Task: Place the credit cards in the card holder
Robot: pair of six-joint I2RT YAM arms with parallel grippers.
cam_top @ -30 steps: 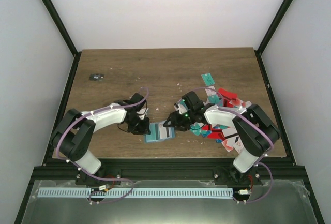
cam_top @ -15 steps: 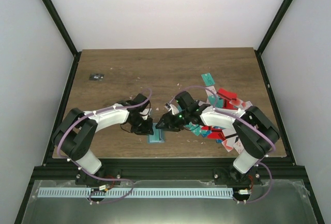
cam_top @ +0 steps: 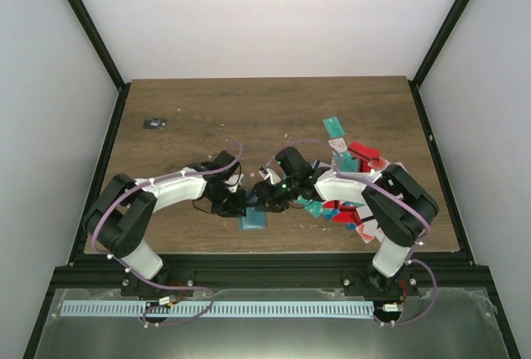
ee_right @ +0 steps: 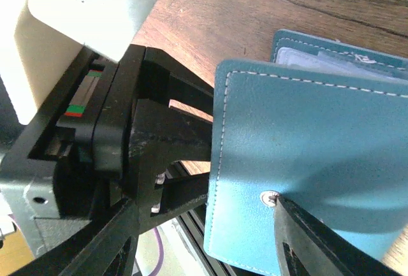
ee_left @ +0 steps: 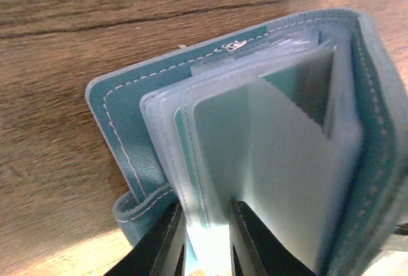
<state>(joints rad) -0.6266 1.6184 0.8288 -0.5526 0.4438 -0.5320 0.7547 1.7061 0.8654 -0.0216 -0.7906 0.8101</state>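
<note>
Card holder point(cam_top: 253, 220) teal, part-open, front-centre of table point(cam_top: 207, 118), L gripper point(ee_left: 205, 241) pinching its clear inner sleeves, R gripper point(ee_right: 210, 244) jaws spread wide at outer cover, credit cards point(cam_top: 355, 186) heaped well apart at right.

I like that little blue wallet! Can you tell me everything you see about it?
The card holder is a small teal, leather-looking wallet with pale stitching along its edges and a metal snap. Inside are frosted plastic sleeves, fanned out. It sits half folded on the table near its front edge. The left gripper pinches one of the sleeves; the open right gripper touches the cover by the snap with one finger.
</note>
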